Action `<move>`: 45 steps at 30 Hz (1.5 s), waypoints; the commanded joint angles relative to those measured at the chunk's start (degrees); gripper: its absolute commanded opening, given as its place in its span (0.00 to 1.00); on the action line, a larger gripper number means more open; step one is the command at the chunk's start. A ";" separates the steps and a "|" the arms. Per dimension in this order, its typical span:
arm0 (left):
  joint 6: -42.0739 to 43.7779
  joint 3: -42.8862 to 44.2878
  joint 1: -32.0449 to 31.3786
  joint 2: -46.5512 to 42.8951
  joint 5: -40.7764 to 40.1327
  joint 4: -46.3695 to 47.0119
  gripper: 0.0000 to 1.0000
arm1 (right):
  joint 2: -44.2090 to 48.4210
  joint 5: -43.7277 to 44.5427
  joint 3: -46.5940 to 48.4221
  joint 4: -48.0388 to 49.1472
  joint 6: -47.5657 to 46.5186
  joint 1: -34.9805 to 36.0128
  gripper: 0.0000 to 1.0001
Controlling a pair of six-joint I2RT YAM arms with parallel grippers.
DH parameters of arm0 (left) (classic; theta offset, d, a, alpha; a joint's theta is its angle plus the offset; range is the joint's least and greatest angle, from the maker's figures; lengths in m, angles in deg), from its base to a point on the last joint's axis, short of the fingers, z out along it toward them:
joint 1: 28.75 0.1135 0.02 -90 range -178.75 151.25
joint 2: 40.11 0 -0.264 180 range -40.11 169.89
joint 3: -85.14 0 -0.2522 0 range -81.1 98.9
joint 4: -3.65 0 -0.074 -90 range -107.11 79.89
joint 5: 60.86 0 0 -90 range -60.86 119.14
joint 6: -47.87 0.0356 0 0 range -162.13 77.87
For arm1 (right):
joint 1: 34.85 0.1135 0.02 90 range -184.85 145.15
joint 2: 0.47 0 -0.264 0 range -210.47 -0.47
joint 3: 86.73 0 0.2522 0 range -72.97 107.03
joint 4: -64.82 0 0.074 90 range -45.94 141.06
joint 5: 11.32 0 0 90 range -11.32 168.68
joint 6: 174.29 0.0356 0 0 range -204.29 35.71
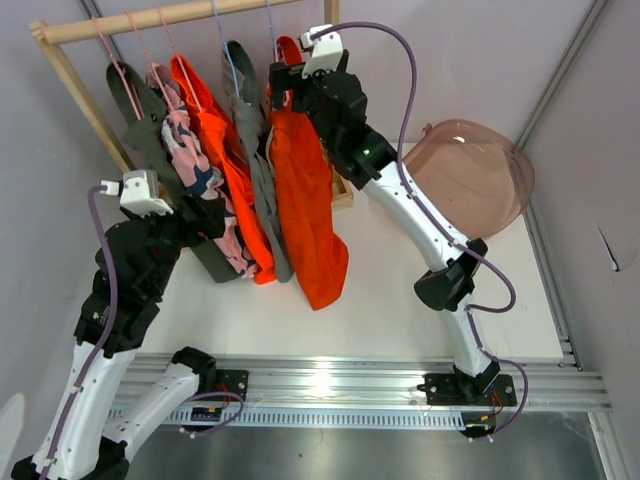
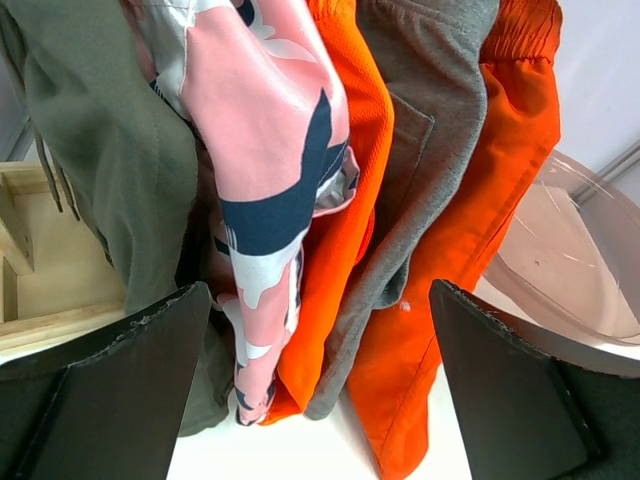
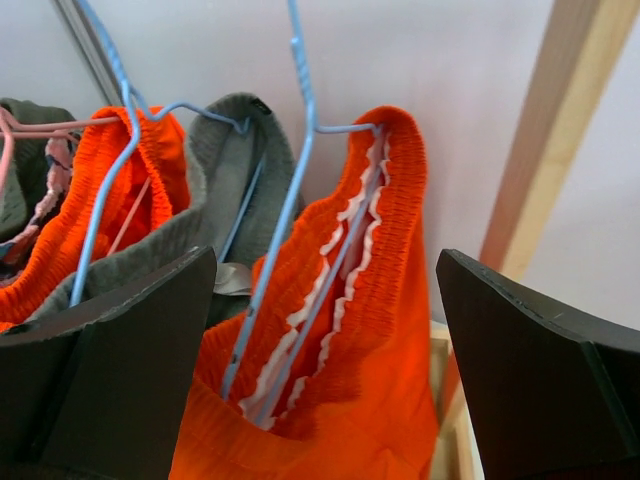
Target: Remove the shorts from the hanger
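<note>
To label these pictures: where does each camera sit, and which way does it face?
Top: above and behind, looking down on the rack of shorts; left arm, right arm show.
Left wrist: low, facing the shorts' bottoms; left gripper open.
Right wrist: high, facing the blue hangers; right gripper open.
Shared: both wrist views show grey shorts.

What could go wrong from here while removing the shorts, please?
The open right gripper faces the waistband of the rightmost orange shorts, where the blue hanger runs inside; closing may pinch wire too. The open left gripper faces closely packed pairs, so it may catch the pink patterned shorts and a neighbour together.
</note>
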 commanded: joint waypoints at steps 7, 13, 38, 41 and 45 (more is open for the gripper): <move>1.45 4.25 -0.93 3.28 -1.37 1.21 0.98 | -0.69 1.65 2.25 8.53 0.24 0.86 0.99; 2.94 27.00 -1.02 20.32 4.17 -6.95 0.94 | 15.54 9.65 -22.13 17.80 -1.68 2.79 0.99; 9.36 82.23 -5.77 73.60 4.36 -3.71 0.99 | 88.87 19.59 -102.08 -3.68 24.76 3.94 0.98; 9.71 80.65 -5.68 73.69 2.86 -3.71 0.99 | 89.93 19.59 -101.91 -5.53 24.24 3.85 0.98; 10.15 79.24 -5.68 73.96 2.06 -3.72 0.99 | 90.28 19.85 -101.73 -6.41 23.97 3.85 0.98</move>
